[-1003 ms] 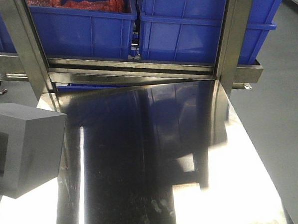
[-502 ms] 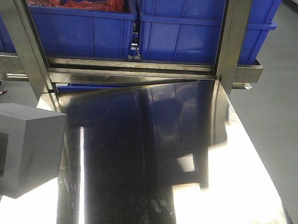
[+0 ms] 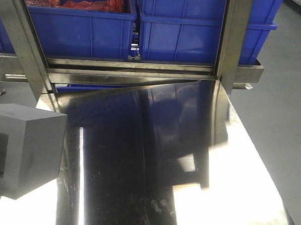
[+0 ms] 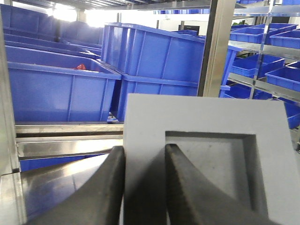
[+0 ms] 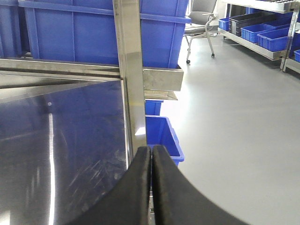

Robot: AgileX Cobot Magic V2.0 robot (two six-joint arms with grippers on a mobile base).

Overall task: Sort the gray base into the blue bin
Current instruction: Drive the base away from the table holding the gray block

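1. Since a second ago almost nothing has moved: the gray base (image 3: 26, 149), a light gray matte block with a square recess, is held at the same place by the left edge of the shiny steel table (image 3: 143, 168).
2. The left gripper (image 4: 144, 157) pinches its rim, one finger inside the recess. The right gripper (image 5: 151, 152) is pressed together on nothing.
3. The blue bin (image 4: 154, 56), a deep bright blue plastic crate, stands ahead and higher, but I am starting to turn right with the block still held.

Left gripper (image 4: 144, 149) and right gripper (image 5: 151, 149) show smooth curved fingers (image 4: 105, 187) — matte black, perhaps dark gray — tapering to tips.
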